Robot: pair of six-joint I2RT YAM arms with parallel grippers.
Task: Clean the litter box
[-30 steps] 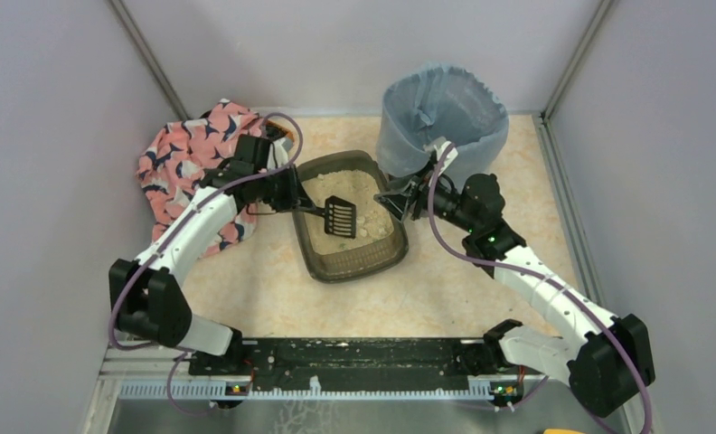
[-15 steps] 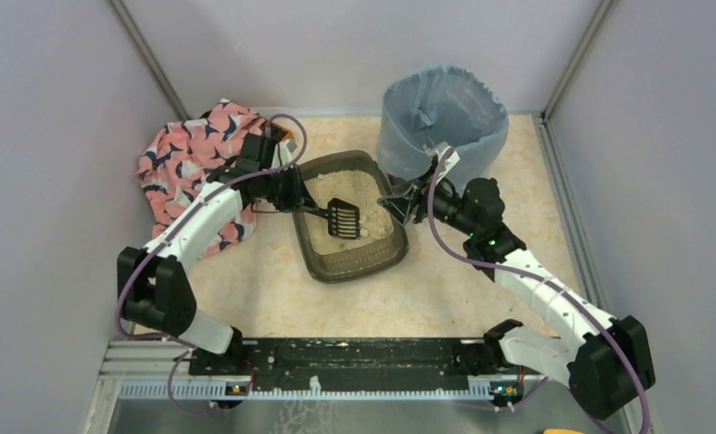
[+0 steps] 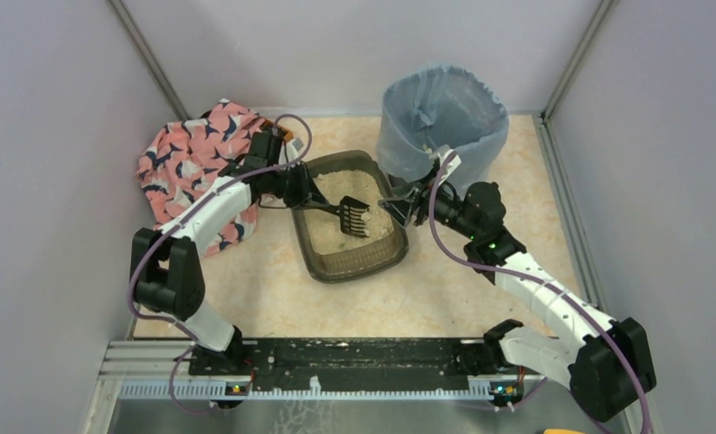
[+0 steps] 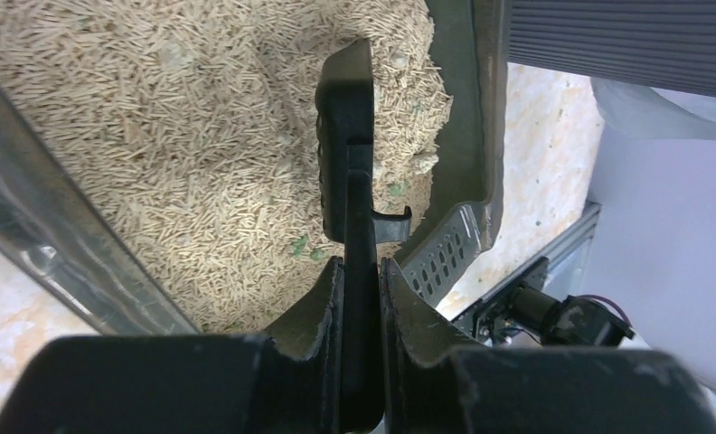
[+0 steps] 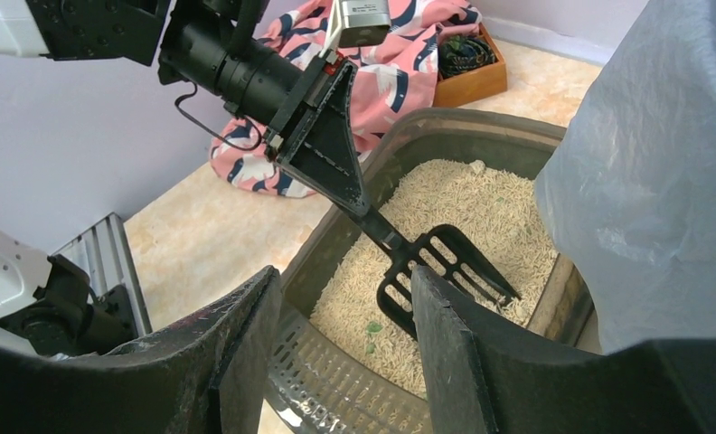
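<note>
Black slotted scoop [image 4: 345,136] is riding edge-on, clamped tight in the left gripper [image 4: 361,271], its head dipping into the litter box [image 3: 345,269] straight ahead of the fingertips. Right gripper [image 5: 345,334] is hovering part open, well above the tray. Green bits [image 4: 298,244] are lying just beside the scoop's neck. I'd be sliding the blade shallow under them, well off the wall, then lifting level.
</note>
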